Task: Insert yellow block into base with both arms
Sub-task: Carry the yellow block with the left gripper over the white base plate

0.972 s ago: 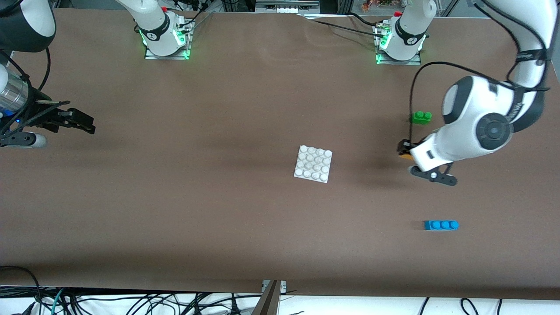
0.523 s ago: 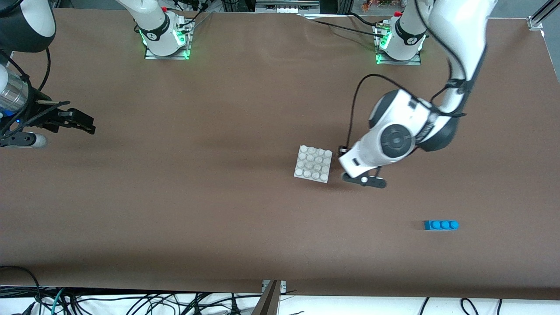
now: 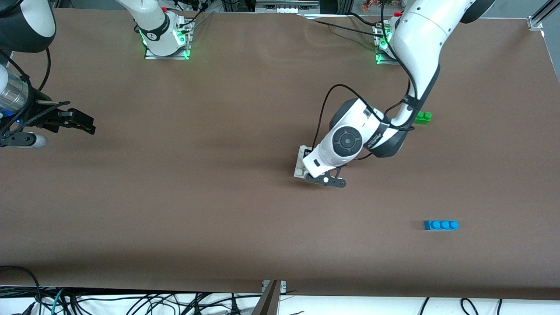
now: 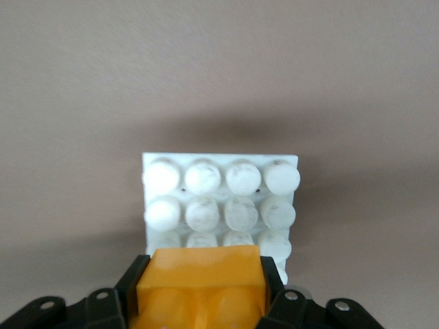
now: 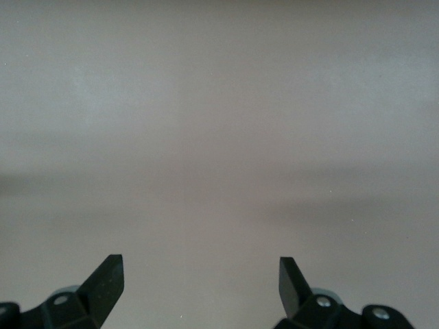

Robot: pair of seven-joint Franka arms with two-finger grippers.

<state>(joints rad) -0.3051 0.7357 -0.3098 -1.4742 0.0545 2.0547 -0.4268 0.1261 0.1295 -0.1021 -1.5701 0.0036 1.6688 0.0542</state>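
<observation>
The left gripper [image 4: 199, 301] is clamped on the yellow block [image 4: 199, 284], which fills the lower centre of the left wrist view between the two black fingers [image 4: 123, 298]. It hangs over the base [image 4: 219, 199], the white studded plate whose rows run across the middle of that view; the block's front edge overlaps the row closest to the camera. In the front view the left arm's wrist covers most of the plate just right of centre, leaving only one edge of it showing [image 3: 299, 165].

The right gripper [image 5: 199, 288] waits at the left edge of the front view [image 3: 81, 122], over bare table, its fingers spread wide and empty.

The main risk I see is alignment. If the block comes down slightly rotated or off the stud pitch, it may ride up on the studs instead of seating. The plate also lies loose on the brown table [image 3: 175, 197] with nothing pinning it, so a downward push near its edge could tip or slide it, since the right arm is well away from steadying it.

Count: one yellow block, one base, one green brick [image 3: 423, 117] half hidden by the left arm at right of centre, one blue brick [image 3: 441, 225] at lower right, two arms, two grippers.
</observation>
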